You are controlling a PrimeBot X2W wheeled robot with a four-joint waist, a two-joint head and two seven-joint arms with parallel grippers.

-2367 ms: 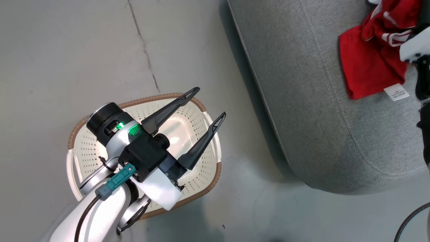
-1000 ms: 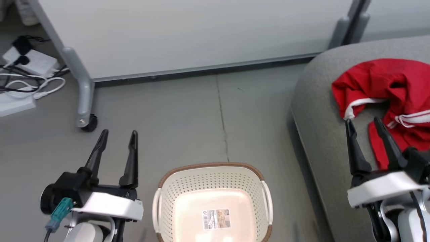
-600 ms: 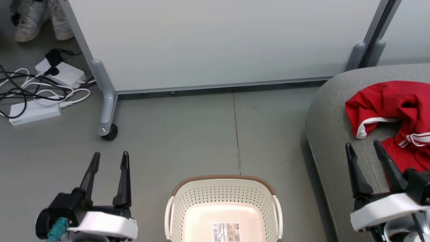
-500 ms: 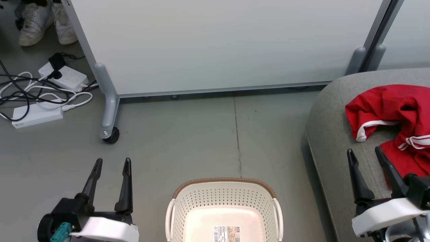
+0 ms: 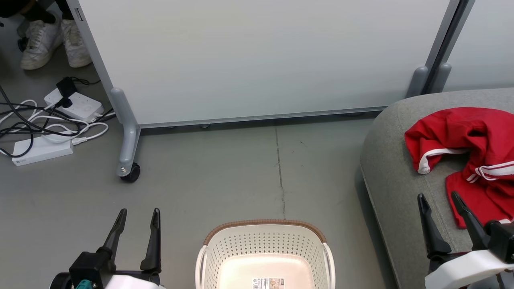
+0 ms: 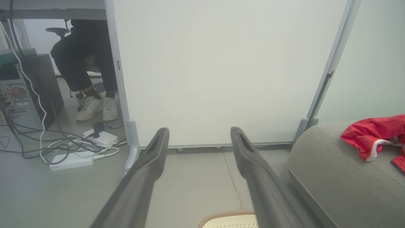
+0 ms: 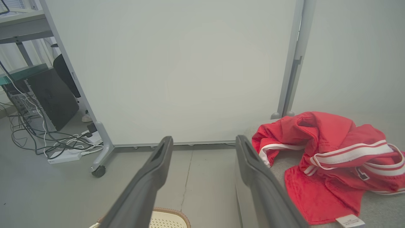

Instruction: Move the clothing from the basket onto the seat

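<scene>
The red clothing (image 5: pixel 470 152) with white stripes lies crumpled on the grey seat (image 5: pixel 393 176) at the right; the same clothing (image 7: pixel 326 158) appears in the right wrist view and its edge (image 6: pixel 373 139) in the left wrist view. The white basket (image 5: pixel 265 257) with a brown rim stands on the floor at bottom centre, holding nothing but a label. My left gripper (image 5: pixel 138 212) stands open left of the basket. My right gripper (image 5: pixel 437 197) stands open over the seat's front, just beside the clothing, with nothing between its fingers.
A white partition panel (image 5: pixel 261 60) on a wheeled grey leg (image 5: pixel 127 148) stands behind the basket. Power strips and cables (image 5: pixel 48 124) lie on the floor at far left. A person's feet in white shoes (image 5: pixel 48 40) rest beyond the panel, with a computer tower (image 6: pixel 19 95) nearby.
The camera has tilted up, so basket and both grippers sit lower in the picture. Earlier the left gripper hung over the basket; now both arms rest at the sides, open.
</scene>
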